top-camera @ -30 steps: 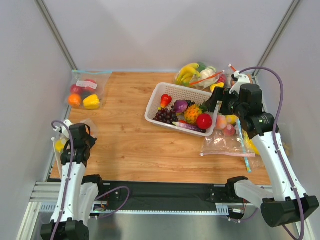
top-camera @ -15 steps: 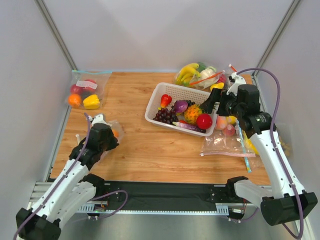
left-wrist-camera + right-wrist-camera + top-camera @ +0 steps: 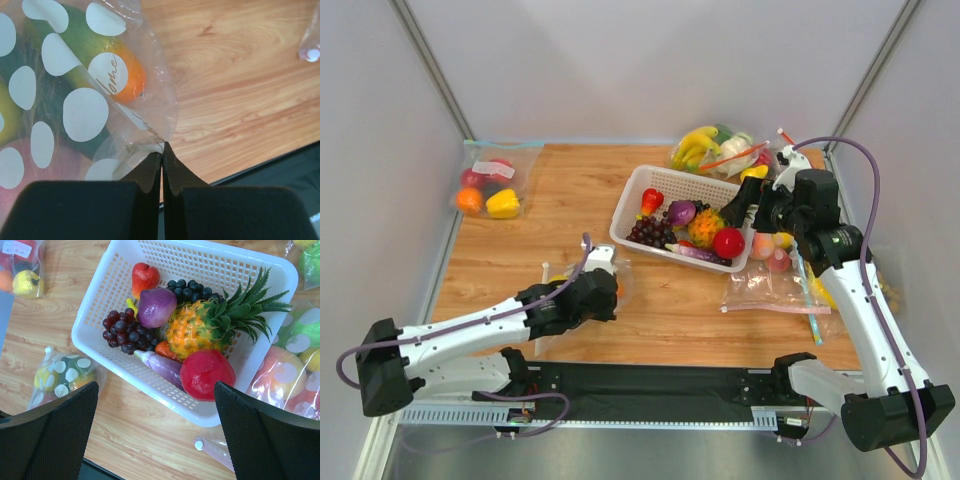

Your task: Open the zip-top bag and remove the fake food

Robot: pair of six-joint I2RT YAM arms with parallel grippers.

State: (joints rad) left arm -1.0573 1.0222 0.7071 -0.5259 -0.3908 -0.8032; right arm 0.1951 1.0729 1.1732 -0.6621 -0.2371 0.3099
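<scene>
The zip-top bag (image 3: 85, 100), clear with white dots, holds the fake food: a dark green cucumber (image 3: 75, 40), a yellow fruit (image 3: 7, 117) and a pink piece at the lower left. My left gripper (image 3: 162, 150) is shut on the bag's plastic edge. In the top view the left gripper (image 3: 605, 292) and the bag (image 3: 620, 284) are near the table's front, left of centre. The bag also shows in the right wrist view (image 3: 60, 377). My right gripper (image 3: 155, 430) is open and empty, hovering over the white basket's right side (image 3: 752, 212).
The white basket (image 3: 650, 180) holds grapes, a pineapple and red fruits. A blue-zip bag (image 3: 490, 185) lies back left. A bag with bananas (image 3: 710, 148) lies behind the basket. Another dotted bag (image 3: 775, 250) and loose clear bags lie at the right.
</scene>
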